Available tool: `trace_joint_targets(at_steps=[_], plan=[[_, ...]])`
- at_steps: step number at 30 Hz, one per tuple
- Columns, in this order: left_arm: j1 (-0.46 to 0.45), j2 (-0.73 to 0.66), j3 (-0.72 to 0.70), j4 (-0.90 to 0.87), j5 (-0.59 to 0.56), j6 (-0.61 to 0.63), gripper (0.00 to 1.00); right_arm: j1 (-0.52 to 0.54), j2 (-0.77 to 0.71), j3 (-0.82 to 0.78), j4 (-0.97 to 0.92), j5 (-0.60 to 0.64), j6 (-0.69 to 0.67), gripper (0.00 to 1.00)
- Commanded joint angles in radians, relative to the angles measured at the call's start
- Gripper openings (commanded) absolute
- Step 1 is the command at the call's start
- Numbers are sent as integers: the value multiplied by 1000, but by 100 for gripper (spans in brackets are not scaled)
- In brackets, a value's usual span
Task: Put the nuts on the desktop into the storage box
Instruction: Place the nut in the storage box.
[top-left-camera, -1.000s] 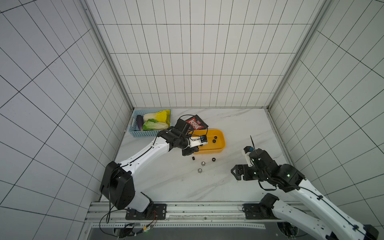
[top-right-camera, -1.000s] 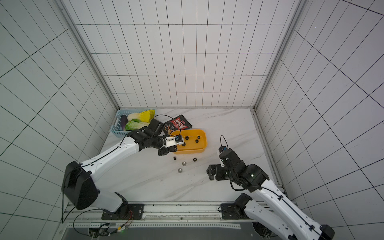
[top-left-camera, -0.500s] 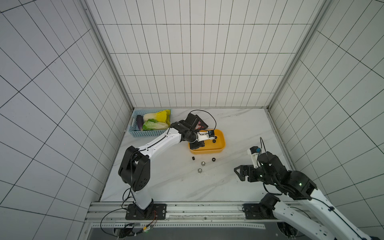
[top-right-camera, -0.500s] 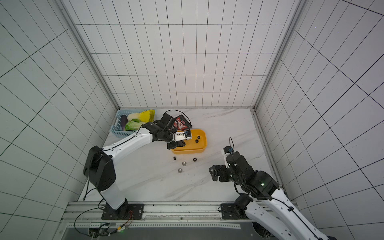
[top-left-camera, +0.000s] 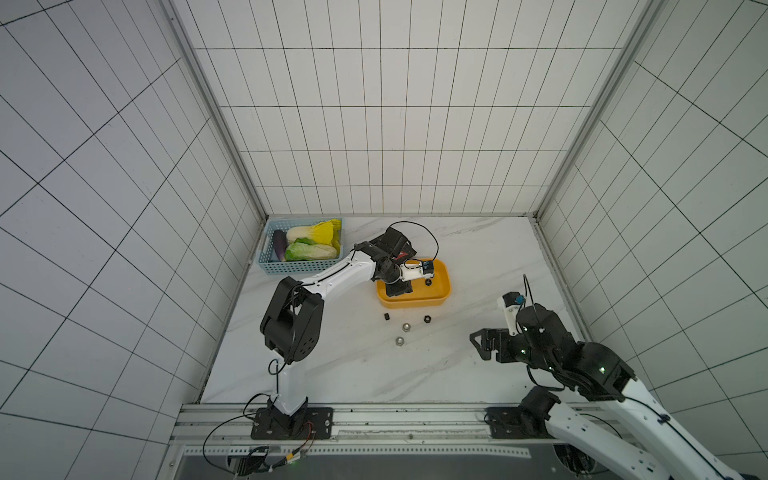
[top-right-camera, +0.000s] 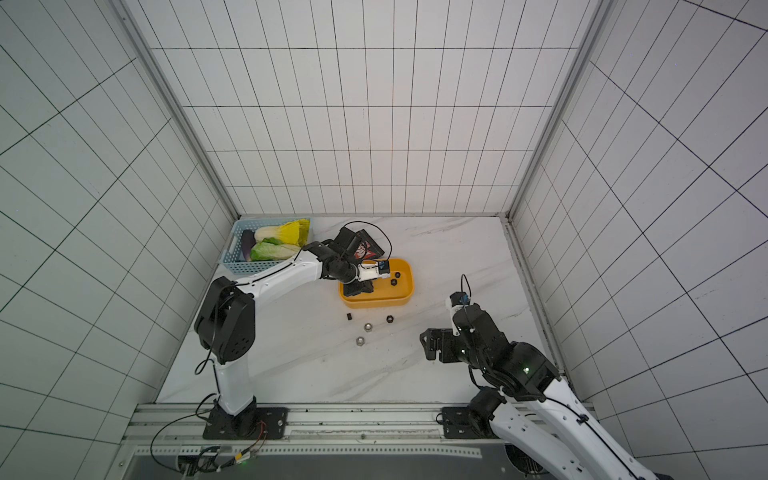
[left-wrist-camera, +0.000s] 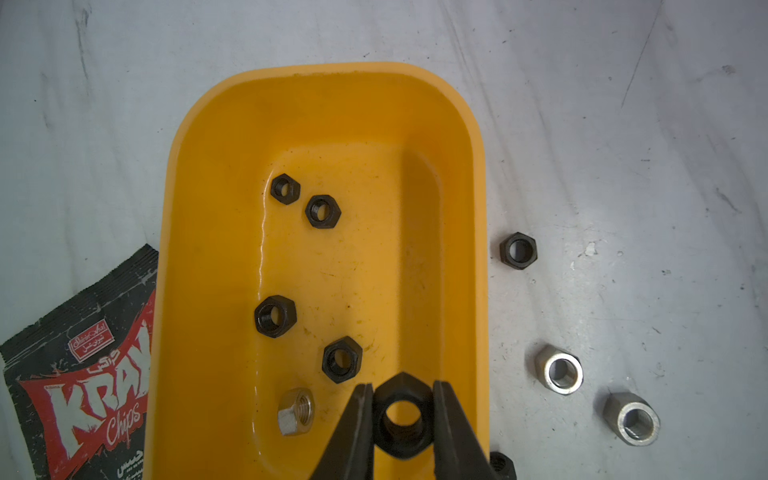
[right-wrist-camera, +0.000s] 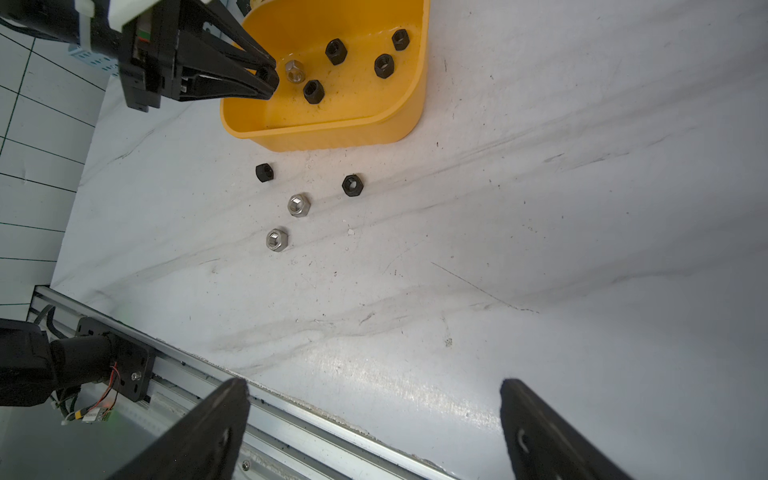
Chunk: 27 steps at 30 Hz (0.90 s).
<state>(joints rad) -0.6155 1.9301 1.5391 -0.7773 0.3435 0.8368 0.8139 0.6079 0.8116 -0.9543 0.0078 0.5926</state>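
Now left tool (left-wrist-camera: 402, 387) shifted from desk (right-wrist-camera: 498, 249) to over storage box (left-wrist-camera: 232, 166), clamping black nut (left-wrist-camera: 403, 446); release next. Right tool (right-wrist-camera: 374, 386) open; four nuts (right-wrist-camera: 353, 185) left.

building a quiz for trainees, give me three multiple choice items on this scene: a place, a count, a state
1. The left gripper is over: A the storage box; B the blue basket; C the chips bag.
2. Nuts lying on the desktop: A two; B four; C seven.
3. The right gripper is: A open; B shut on a nut; C shut, empty.
Key: A, the storage box lies beneath its held black nut; B, two black, two silver; A, its jaws stand wide apart, nothing between.
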Motion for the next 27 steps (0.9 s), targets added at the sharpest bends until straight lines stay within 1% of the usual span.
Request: trace_joint_targets(at_steps=[1, 13, 15, 17, 20, 27], plan=[[-5, 40, 32, 44, -13, -17, 22, 9, -17, -18, -2, 32, 19, 97], [-6, 188, 111, 96, -30, -69, 22, 9, 16, -9, -9, 59, 28, 97], [-10, 216, 128, 108, -57, -88, 22, 9, 17, -10, -10, 63, 29, 97], [-10, 243, 160, 100, -69, -110, 18, 9, 22, -9, -11, 66, 30, 97], [-14, 238, 168, 104, -67, -119, 21, 8, 29, -8, -12, 64, 30, 97], [-29, 239, 167, 104, -78, -120, 22, 8, 38, -6, -12, 65, 29, 97]])
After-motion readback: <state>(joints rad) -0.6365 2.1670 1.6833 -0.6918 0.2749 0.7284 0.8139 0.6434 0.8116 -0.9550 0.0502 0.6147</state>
